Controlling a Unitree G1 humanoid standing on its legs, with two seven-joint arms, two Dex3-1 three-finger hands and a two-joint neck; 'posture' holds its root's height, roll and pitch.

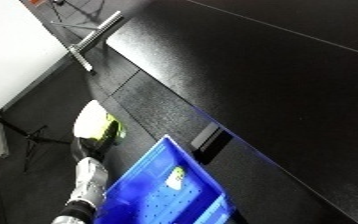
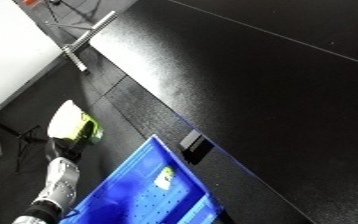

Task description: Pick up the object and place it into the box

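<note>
Black table (image 1: pixel 273 75) running diagonally across tilted view, top bare and broad. Dark floor lying left of table edge; white panel (image 1: pixel 7 50) and metal stand (image 1: pixel 91 37) sitting upper left. Blue bin (image 1: pixel 149 200) sitting at bottom, just beside table edge, small pale item (image 1: pixel 176 176) lying inside. Open floor lying between bin and white panel. Left hand (image 1: pixel 88 145) gripping white-and-yellow object (image 1: pixel 94 122), fingers curling round it, holding it above floor, left of bin and outside it. Right hand not showing.
</note>
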